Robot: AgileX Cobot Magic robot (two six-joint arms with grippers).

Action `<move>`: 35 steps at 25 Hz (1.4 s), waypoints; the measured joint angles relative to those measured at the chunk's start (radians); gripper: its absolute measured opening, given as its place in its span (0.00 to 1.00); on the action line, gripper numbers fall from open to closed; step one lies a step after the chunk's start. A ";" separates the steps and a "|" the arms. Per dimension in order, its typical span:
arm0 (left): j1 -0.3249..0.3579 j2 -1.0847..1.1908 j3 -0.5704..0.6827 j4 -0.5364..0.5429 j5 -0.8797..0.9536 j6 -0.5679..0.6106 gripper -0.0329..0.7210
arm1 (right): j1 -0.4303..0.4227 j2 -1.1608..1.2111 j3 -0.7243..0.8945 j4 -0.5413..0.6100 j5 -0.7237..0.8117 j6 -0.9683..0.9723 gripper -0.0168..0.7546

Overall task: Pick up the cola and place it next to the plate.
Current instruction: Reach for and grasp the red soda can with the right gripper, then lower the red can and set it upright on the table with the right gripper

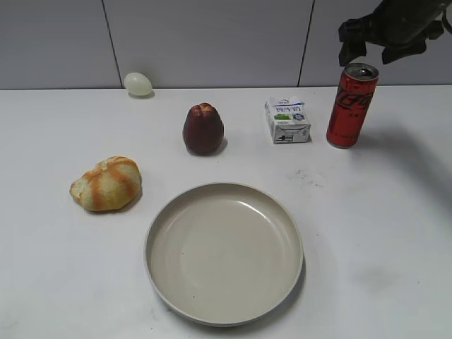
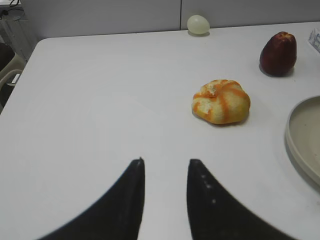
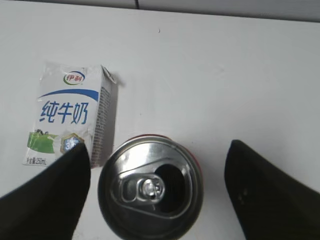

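Exterior view: cola point(image 1: 352, 106) upright near the far right edge of the white counter point(image 1: 367, 233), silver top open, just right of a small white milk carton point(image 1: 287, 119), apart from it. Right gripper point(image 1: 381, 44) poised above the can top, dark, jaws spread wider than the can, not touching it. Plate point(image 1: 224, 253) near the front edge, about mid-counter, well apart from the cola. Dark red fruit point(image 1: 203, 128) behind the plate, left of the carton. Orange-striped bread roll point(image 1: 106, 183) toward the left side. Pale egg-shaped object point(image 1: 138, 83) at the far edge, against the wall.

Left wrist view: left gripper point(image 2: 165, 170) high over bare counter near the left edge, two black fingers point(image 2: 125, 200) parted with a gap between them, nothing held. Bread roll point(image 2: 221, 101) ahead and to the right, red fruit point(image 2: 278, 53) beyond it, egg-shaped object point(image 2: 198, 24) at the far edge. Plate rim point(image 2: 300, 140) cut off by the right border. Cola out of sight here.

Right wrist view: looking straight down on the cola point(image 3: 150, 190), pull tab and opening plain to see. Right gripper point(image 3: 155, 187) released, one black finger point(image 3: 50, 197) on the left and the other on the right, the can between them, gaps on both sides. Milk carton point(image 3: 70, 117) lying just beyond the left finger, blue lettering facing up.
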 joint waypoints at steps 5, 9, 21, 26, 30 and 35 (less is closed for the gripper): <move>0.000 0.000 0.000 0.000 0.000 0.000 0.35 | 0.000 0.027 0.000 -0.001 0.000 0.001 0.88; 0.000 0.000 0.000 0.000 0.000 0.000 0.35 | 0.000 0.051 -0.002 -0.002 0.014 0.001 0.88; 0.000 0.000 0.000 0.000 0.000 0.000 0.35 | 0.001 0.069 -0.030 -0.002 0.069 0.001 0.72; 0.000 0.000 0.000 0.000 0.000 0.000 0.35 | 0.001 0.008 -0.036 -0.001 0.089 0.001 0.72; 0.000 0.000 0.000 0.000 0.000 0.000 0.35 | 0.004 -0.075 -0.039 0.023 0.111 0.001 0.72; 0.000 0.000 0.000 0.000 0.000 0.000 0.35 | 0.073 -0.162 -0.040 0.011 0.126 0.001 0.72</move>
